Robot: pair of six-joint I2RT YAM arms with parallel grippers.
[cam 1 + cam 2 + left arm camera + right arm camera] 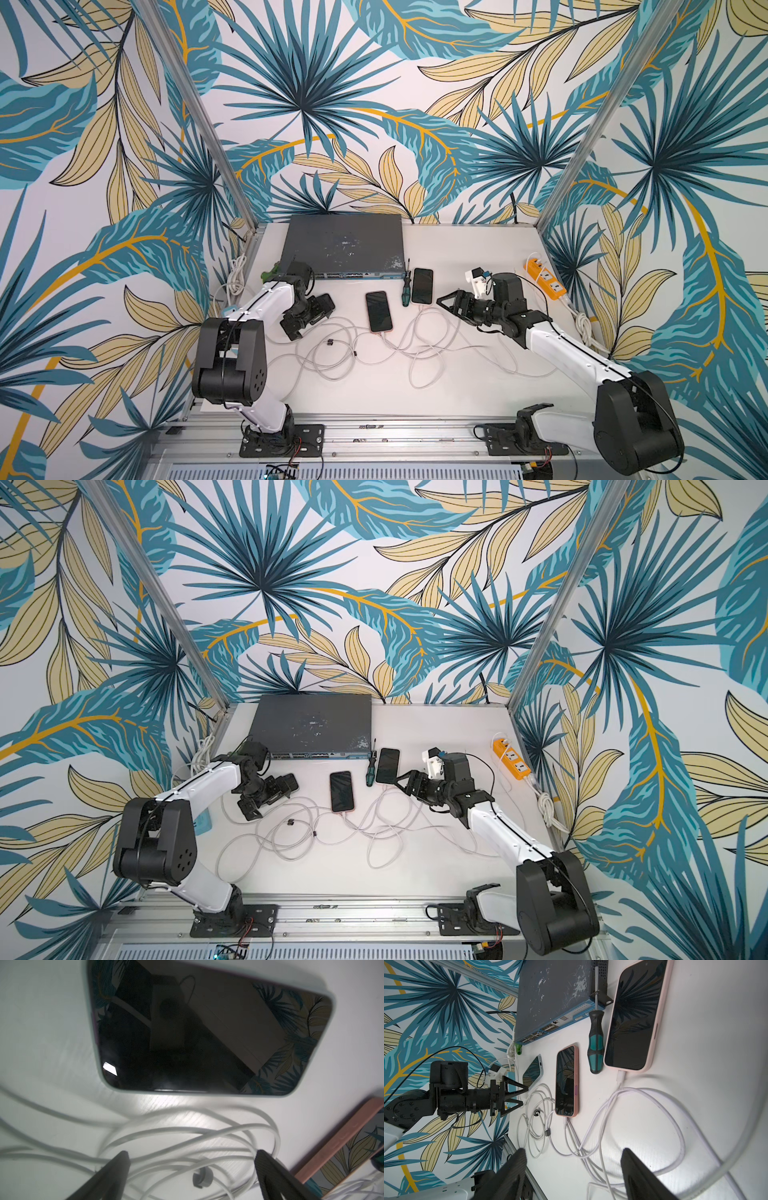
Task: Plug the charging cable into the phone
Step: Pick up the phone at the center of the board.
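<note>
Three phones lie face up. A pale-cased phone (pixel 207 1028) (pixel 532 1072) sits just beyond my left gripper (pixel 192 1153) (pixel 309 320), which is open and hovers over the tangled white charging cables (pixel 374 353) and a grey cable clip (pixel 202 1178). No cable shows in that phone. The salmon-cased phone (pixel 378 311) and the light pink phone (pixel 422 285) each have a white cable in their near end. My right gripper (pixel 573 1150) (pixel 442 301) is open and empty, above the table beside the pink phone's near end. I cannot pick out a loose plug.
A grey network switch (pixel 343 245) stands at the back. A teal-handled screwdriver (pixel 406 286) lies between the two plugged phones. An orange power strip (pixel 546 282) sits at the right edge. A bundled white cord (pixel 237 274) lies at the back left.
</note>
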